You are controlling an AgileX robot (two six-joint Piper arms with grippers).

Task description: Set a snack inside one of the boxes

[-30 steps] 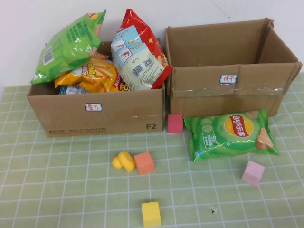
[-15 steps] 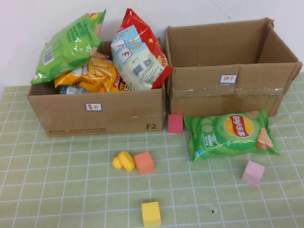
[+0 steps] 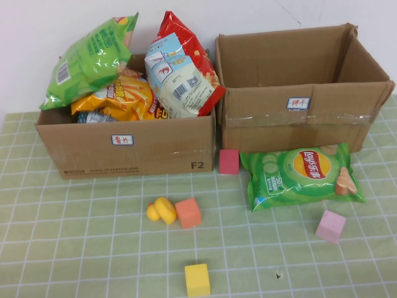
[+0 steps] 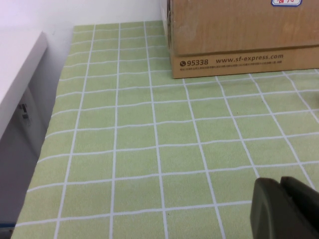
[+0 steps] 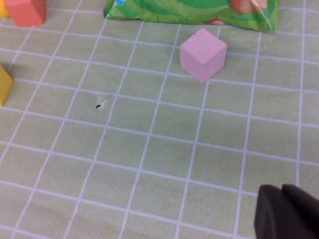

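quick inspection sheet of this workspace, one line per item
surface: green checked cloth, flat
job's things: Lay's bag on cloth before right box, no contents seen; left box heaped with snack bags
clutter: yellow cube, orange cube, duck, dark pink cube, pale pink cube
grippers: left tool over bare cloth near left box; right tool over cloth near pale pink cube
cables: nothing seen
surroundings: white wall
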